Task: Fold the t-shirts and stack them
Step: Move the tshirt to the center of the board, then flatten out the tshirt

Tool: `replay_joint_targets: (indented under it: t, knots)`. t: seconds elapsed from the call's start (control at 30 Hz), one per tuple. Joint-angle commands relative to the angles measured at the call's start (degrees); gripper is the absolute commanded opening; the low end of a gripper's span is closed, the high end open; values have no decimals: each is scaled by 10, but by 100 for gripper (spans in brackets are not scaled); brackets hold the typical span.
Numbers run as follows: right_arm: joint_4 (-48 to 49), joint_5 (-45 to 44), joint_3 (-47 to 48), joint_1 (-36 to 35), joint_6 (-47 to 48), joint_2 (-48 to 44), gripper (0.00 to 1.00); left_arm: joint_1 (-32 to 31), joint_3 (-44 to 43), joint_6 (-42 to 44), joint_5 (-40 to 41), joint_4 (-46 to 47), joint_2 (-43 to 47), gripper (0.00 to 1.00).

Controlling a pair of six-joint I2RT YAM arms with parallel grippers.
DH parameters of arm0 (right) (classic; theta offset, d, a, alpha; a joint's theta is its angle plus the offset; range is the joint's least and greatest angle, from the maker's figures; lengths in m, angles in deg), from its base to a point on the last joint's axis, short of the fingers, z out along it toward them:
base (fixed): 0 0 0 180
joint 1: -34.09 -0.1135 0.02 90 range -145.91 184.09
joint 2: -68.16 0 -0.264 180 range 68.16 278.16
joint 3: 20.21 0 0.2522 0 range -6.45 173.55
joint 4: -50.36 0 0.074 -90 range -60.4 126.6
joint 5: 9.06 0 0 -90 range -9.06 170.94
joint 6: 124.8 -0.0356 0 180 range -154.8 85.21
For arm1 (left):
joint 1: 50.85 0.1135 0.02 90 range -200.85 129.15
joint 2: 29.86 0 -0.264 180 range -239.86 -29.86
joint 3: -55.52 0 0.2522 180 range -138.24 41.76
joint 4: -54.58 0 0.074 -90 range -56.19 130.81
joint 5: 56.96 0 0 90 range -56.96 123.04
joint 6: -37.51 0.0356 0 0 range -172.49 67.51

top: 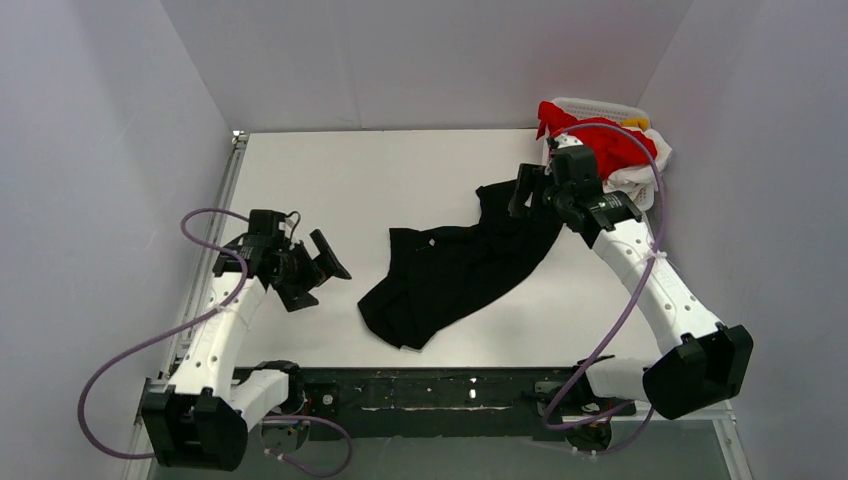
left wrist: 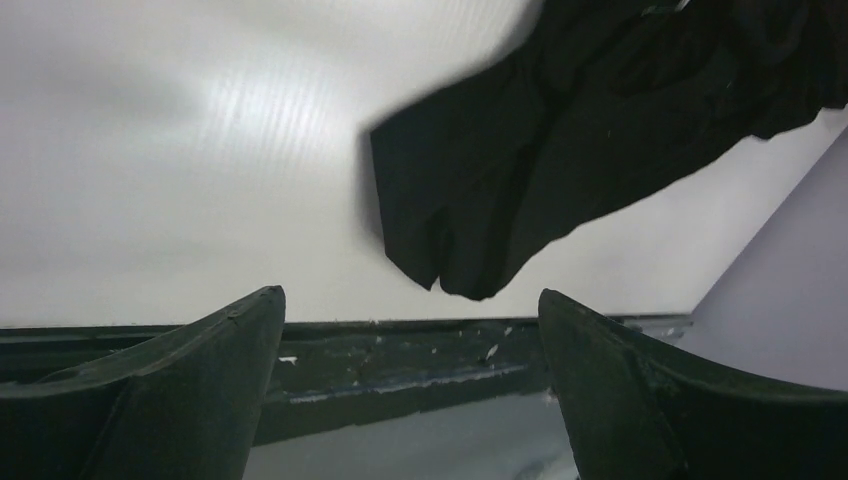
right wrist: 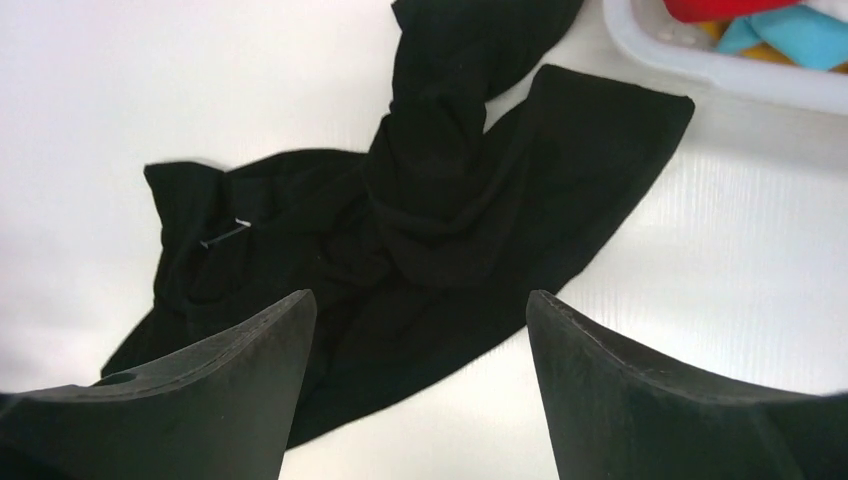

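The large crumpled black cloth t-shirt [top: 450, 265] lies slantwise on the white table [top: 330, 180], its far end just beneath the right gripper [top: 520, 195], whose fingers are spread and empty, while the equally spread, empty left gripper [top: 315, 278] stands apart from its near hem, so the right arm is nearer.

lighting: bright, even, soft shadows | glare: white table [left wrist: 180, 150] | blur: near jaws, wrist views
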Motion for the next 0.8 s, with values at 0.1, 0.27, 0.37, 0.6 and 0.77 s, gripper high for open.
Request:
replay_joint_targets:
  t: [0.1,0.27,0.37,0.6,0.77]
  knots:
    - [9,36,-94,-3,17,-65,86,-150,34,0,-41,-8,-100,99]
    - [47,70,-121,-4,12,-59,87,-171,82,-40,-39,78,-173,99]
    - [53,38,-101,-3,2,-23,87,-174,81,-52,-32,107,-221,99]
    - [50,-2,-46,-4,-38,71,86,-222,53,-48,19,122,-313,90]
    - [73,-18,-49,-4,-52,105,84,-253,41,-49,33,130,-372,71]
